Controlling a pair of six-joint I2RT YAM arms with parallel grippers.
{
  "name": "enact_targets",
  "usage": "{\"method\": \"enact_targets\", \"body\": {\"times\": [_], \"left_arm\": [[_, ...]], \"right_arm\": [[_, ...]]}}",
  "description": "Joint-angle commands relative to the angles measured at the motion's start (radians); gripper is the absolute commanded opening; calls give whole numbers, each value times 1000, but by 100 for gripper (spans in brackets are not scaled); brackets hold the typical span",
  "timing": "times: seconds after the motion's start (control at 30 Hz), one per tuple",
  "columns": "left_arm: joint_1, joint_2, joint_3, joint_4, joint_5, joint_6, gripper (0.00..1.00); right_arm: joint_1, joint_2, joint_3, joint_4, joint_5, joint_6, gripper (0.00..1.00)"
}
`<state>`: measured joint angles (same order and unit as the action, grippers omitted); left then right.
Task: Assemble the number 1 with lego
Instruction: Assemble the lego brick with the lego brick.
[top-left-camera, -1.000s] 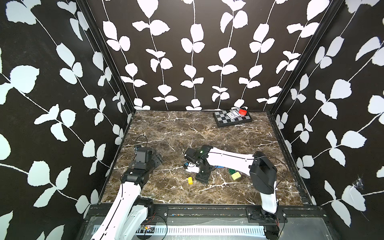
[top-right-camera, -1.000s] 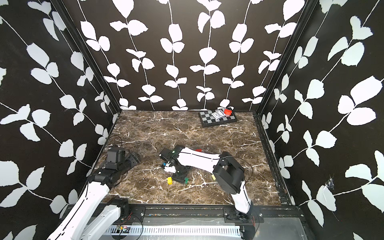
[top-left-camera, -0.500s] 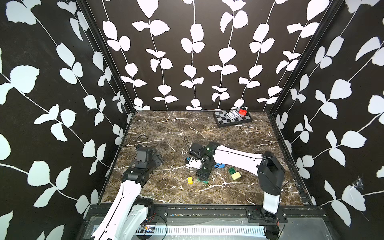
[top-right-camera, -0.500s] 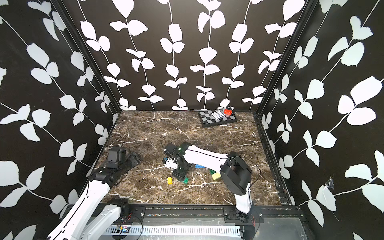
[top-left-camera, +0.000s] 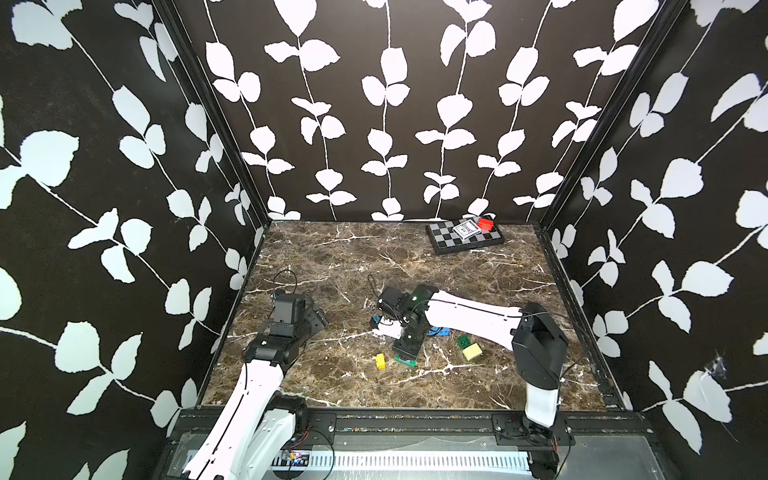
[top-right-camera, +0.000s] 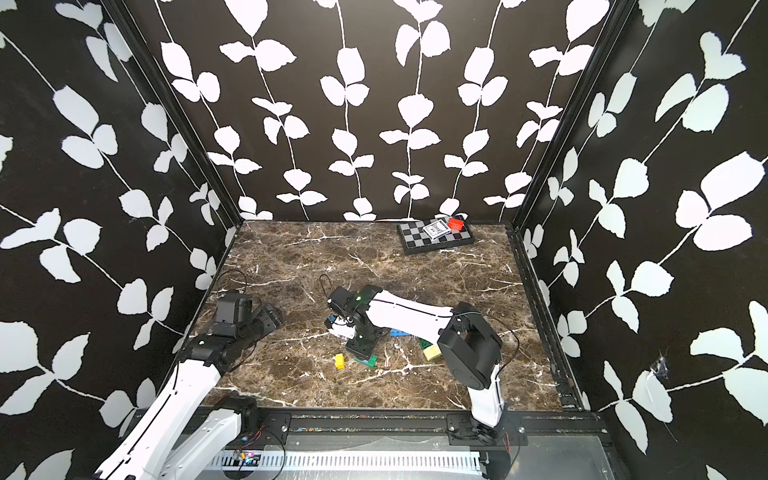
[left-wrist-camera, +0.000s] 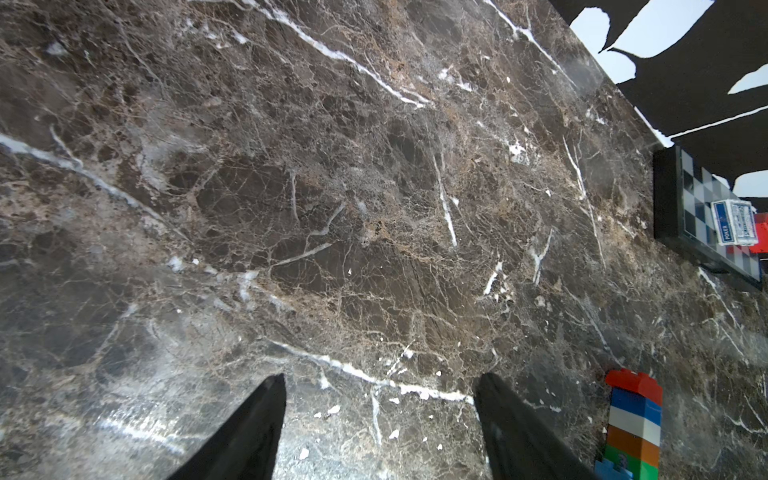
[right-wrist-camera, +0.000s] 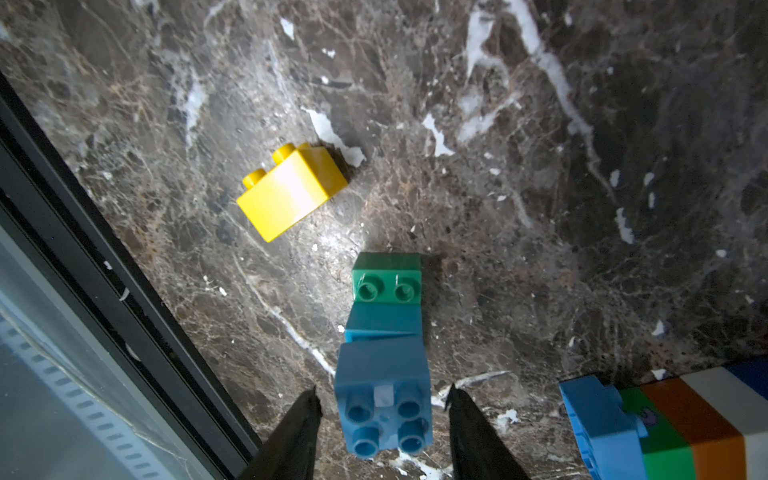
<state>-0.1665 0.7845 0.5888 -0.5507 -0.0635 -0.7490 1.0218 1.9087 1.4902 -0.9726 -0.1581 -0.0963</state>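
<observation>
right wrist cam: right gripper (right-wrist-camera: 383, 390) jaws apart, straddling blue studded plastic brick (right-wrist-camera: 382, 370), prob grasp step; nxt needs square squeeze

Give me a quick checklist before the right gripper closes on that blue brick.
1. Blue brick centred between the jaws of the right gripper: ok.
2. Jaws touching it: not ok, gaps on both sides.
3. Yellow brick clear of the grip: ok, lying apart.
4. Striped stack clear of the right gripper: ok.
5. Blue brick firmly joined to the green brick: cannot tell.
6. Left gripper open and empty: ok.
</observation>
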Motion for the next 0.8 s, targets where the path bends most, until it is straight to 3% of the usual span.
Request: {"method": "enact_targets", "body": {"times": [0.0, 0.77], "left_arm": [[7, -2, 28, 0, 5, 12, 75], [7, -7, 22, -7, -3, 15, 75]], "right_arm": [[-3, 18, -21, -21, 15, -6, 51], [25, 5, -53, -15, 55, 49, 24]]}}
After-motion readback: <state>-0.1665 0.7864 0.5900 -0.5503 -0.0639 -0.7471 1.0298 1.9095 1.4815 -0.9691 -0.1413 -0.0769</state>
